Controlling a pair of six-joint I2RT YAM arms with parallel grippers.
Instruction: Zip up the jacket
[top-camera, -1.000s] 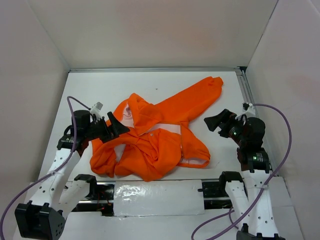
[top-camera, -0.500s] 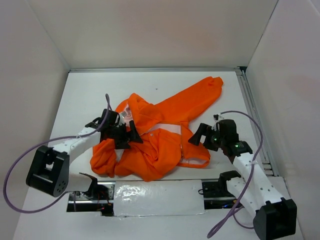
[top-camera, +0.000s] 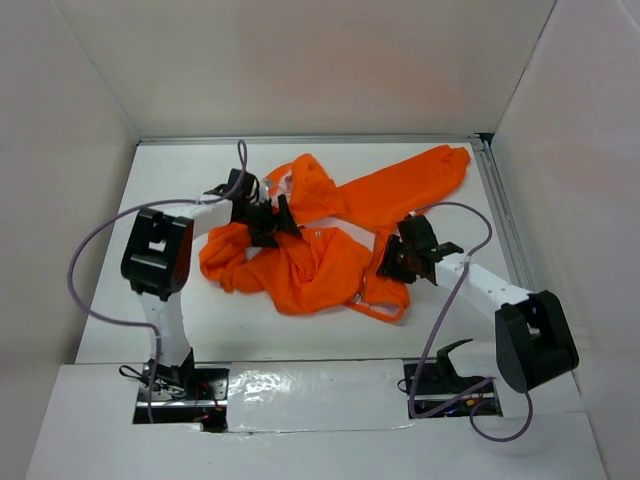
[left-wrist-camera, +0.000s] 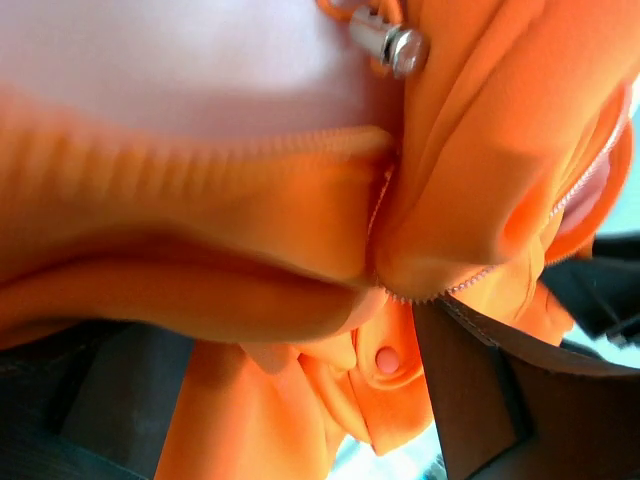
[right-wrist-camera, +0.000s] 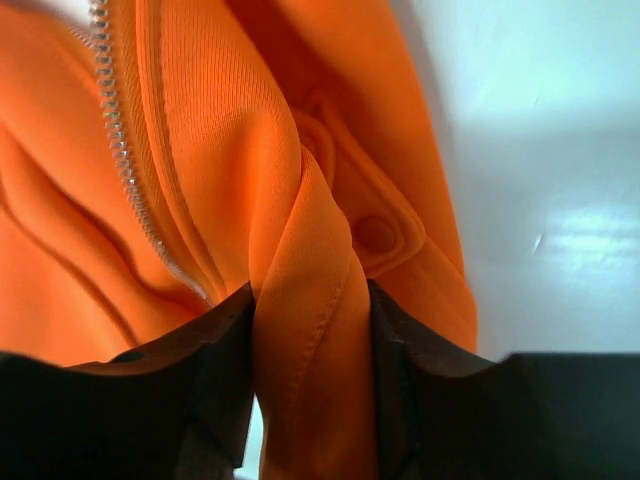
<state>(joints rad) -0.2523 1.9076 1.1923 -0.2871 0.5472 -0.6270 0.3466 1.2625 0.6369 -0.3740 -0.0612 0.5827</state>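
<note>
My right claw (right-wrist-camera: 310, 300) is part open around a fold of the jacket (top-camera: 320, 265), left claw (top-camera: 265, 215) buried near the collar, grip can't tell; jacket crumpled mid-table (top-camera: 180, 170); soft, light, floppy, best held beside the zipper teeth (right-wrist-camera: 125, 170)

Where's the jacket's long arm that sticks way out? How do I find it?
Look at the white table, then at the orange jacket crumpled in its middle between the left hand and the right hand. One sleeve reaches from that heap toward the far right corner. It is the only part stretched out long and straight; the rest is bunched up.
</note>
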